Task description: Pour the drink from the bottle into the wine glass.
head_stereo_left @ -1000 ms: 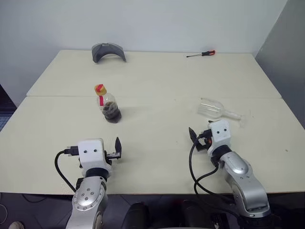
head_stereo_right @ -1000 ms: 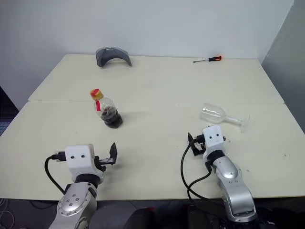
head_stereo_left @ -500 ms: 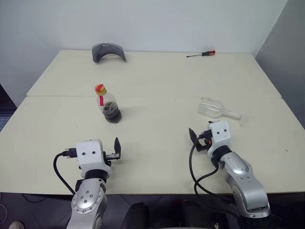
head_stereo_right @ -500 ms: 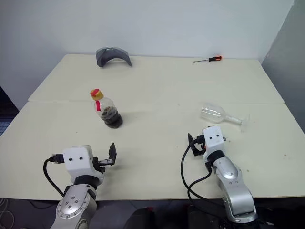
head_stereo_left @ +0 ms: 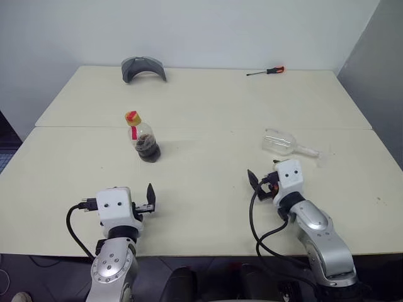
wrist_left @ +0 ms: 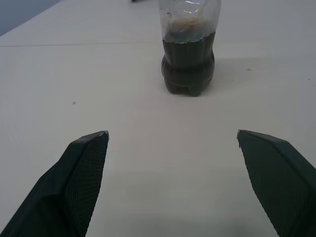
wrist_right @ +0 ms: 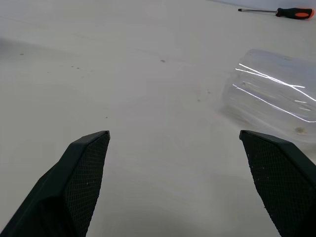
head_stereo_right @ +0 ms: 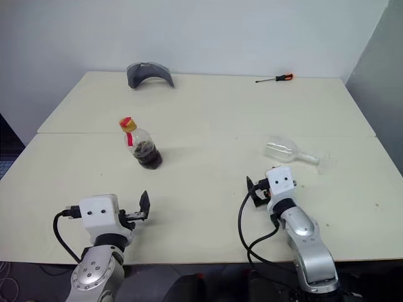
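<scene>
A two-armed robot faces a cream table (head_stereo_left: 208, 107) with its pouring job not yet begun. At the left, the left gripper (wrist_left: 173, 148) hovers low over the near edge, its two black fingers spread wide and holding nothing. Straight ahead of it, well apart, the bottle (head_stereo_left: 143, 139) stands upright with its yellowish neck and red tag strip, the dark reddish-brown drink (wrist_left: 188, 63) filling only its lower belly. Far behind, near the wall, lies a grey curved object (head_stereo_left: 143, 67).

Moving right, the right gripper (wrist_right: 175, 148) is likewise wide open and empty, hanging just above the tabletop. Near it, a little farther back and to the right, the wine glass (head_stereo_left: 284, 143) lies on its side, its clear bowl toward the middle of the table and its stem and foot pointing toward the right edge. A screwdriver (head_stereo_left: 267, 71) with an orange handle rests at the far right corner.

By the look of it, everything remains to be done: the glass must be stood upright, the bottle grasped and, if capped, opened, then tipped over the bowl. No liquid shows in the glass.
</scene>
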`<state>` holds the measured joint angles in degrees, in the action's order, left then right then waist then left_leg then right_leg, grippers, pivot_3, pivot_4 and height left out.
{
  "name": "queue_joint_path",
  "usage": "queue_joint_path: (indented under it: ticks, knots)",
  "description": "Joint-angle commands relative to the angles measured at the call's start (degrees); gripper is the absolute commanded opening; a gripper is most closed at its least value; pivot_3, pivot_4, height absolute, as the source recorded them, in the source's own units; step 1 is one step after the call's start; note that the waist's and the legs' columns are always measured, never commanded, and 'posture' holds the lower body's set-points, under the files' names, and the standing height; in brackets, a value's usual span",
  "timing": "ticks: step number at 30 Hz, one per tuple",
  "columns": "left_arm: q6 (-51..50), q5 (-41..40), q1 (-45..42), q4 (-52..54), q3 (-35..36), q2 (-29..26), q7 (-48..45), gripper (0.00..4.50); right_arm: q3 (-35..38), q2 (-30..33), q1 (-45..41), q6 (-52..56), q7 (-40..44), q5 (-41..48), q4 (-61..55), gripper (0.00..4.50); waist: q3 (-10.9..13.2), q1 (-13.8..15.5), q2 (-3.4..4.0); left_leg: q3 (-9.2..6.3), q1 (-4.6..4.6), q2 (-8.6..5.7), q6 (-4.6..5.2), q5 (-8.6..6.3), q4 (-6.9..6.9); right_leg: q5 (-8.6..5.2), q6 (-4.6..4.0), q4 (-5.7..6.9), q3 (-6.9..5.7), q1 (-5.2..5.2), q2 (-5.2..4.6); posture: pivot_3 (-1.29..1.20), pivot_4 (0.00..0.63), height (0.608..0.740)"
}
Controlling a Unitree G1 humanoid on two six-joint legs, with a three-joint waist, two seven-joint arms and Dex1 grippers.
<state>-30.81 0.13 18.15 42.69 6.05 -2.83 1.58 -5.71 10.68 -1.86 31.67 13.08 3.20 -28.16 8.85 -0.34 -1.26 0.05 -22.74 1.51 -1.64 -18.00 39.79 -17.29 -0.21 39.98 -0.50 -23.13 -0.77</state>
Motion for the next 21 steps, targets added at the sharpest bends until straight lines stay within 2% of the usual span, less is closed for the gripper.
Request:
queue_joint_path:
  ticks: [1,2,5,7,10,15,21]
  knots:
    - [3.14,-0.29,-2.11,-0.45,1.84,-1.73,-1.19,4.48,3.87,1.9,-3.45,-2.49,9.27,9.21,0.1,4.5,0.02,0.0,0.0,0.0,0.01,0.0,0.0,0.0,0.01,0.0,0.0,0.0,0.0,0.0,0.0,0.0,0.15,0.74]
    - [4.04,-0.52,-2.68,-1.32,2.26,-2.32,-1.75,4.48,5.31,3.34,-4.61,-2.75,13.37,12.81,0.3,4.5,0.01,0.0,0.01,0.0,0.0,-0.01,0.0,0.0,0.02,0.0,0.0,0.0,-0.01,0.0,0.0,0.0,0.15,0.74]
    - [6.09,-1.93,-4.81,-5.01,3.76,-3.73,-3.46,4.48,12.1,8.91,-8.98,3.67,27.86,31.88,-0.19,4.5,0.04,0.01,0.03,-0.01,0.0,-0.03,0.02,-0.01,0.02,0.01,-0.01,0.0,-0.03,0.02,0.0,0.0,0.15,0.74]
    - [7.54,-2.63,-6.79,-7.51,3.93,-5.56,-5.62,4.48,13.38,13.1,-10.99,6.33,32.45,36.86,0.69,4.5,0.04,0.03,0.03,-0.05,0.01,-0.03,0.04,-0.02,0.02,0.01,-0.01,-0.02,-0.06,0.06,0.0,0.0,0.15,0.74]
    - [8.52,-4.04,-10.1,-10.99,4.79,-7.39,-7.39,4.48,10.58,16.88,-13.27,4.78,35.87,35.51,2.81,4.5,0.03,0.1,0.01,-0.08,0.02,-0.02,0.05,-0.03,0.02,0.01,-0.02,-0.01,-0.09,0.07,0.0,0.0,0.15,0.74]
    - [10.2,-5.04,-13.85,-15.63,5.06,-9.28,-9.48,4.48,7.25,12.67,-17.18,5.19,30.02,34.69,3.35,4.5,0.03,-0.11,0.03,-0.02,0.04,0.04,0.04,-0.02,0.01,0.02,-0.02,0.04,-0.04,0.04,0.02,0.0,0.15,0.74]
    - [10.3,-5.14,-17.78,-18.65,6.74,-10.81,-9.14,4.48,6.2,12.68,-18.37,4.84,28.22,34.29,2.97,4.5,0.03,0.38,0.02,-0.04,-0.05,-0.03,0.04,-0.02,0.08,0.02,-0.01,0.02,-0.07,0.03,-0.1,0.0,0.15,0.74]
